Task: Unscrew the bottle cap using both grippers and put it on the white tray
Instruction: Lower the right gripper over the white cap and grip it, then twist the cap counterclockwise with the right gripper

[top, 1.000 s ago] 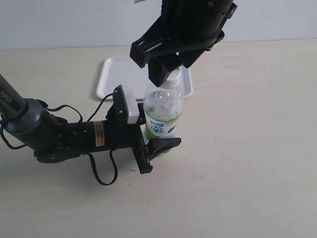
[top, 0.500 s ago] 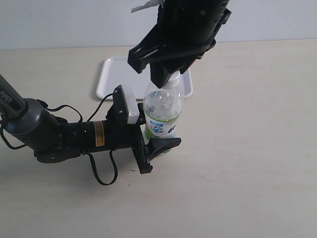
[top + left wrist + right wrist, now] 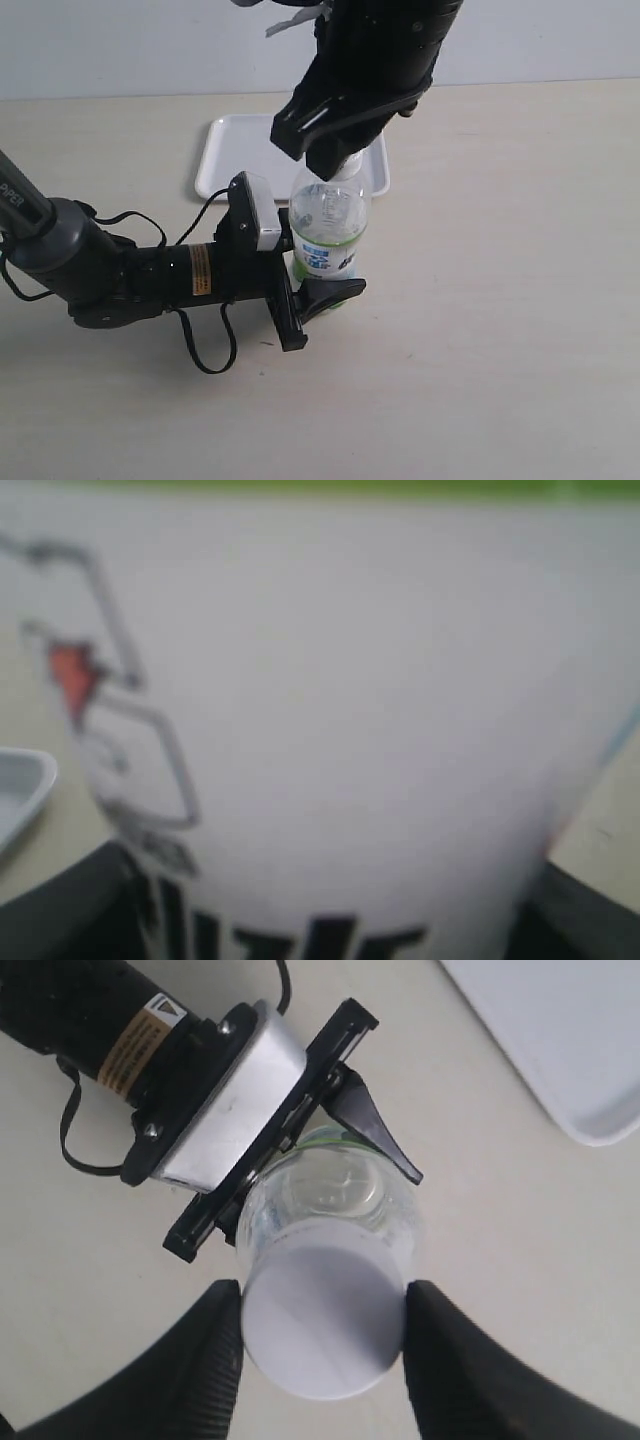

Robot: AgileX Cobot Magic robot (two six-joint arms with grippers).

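The bottle [image 3: 328,225] stands upright on the table, clear with a white, blue and green label. My left gripper [image 3: 318,272] lies low and is shut on the bottle's lower body; in the left wrist view the blurred label [image 3: 320,730] fills the picture between the dark jaws. From above, my right gripper [image 3: 335,162] comes down over the neck and hides the top. In the right wrist view the white bottle cap [image 3: 322,1322] sits between the two black fingers [image 3: 215,1360], which touch it on both sides. The white tray [image 3: 225,150] lies behind the bottle.
The left arm's cables [image 3: 205,350] loop on the table beside its black body. A corner of the tray [image 3: 570,1030] shows in the right wrist view, and its rim [image 3: 20,790] in the left wrist view. Bare beige table [image 3: 500,300] lies right of the bottle.
My right gripper has turned about the bottle's top, its jaw bar swinging round while it stays over the neck. The left gripper and the bottle have not moved.
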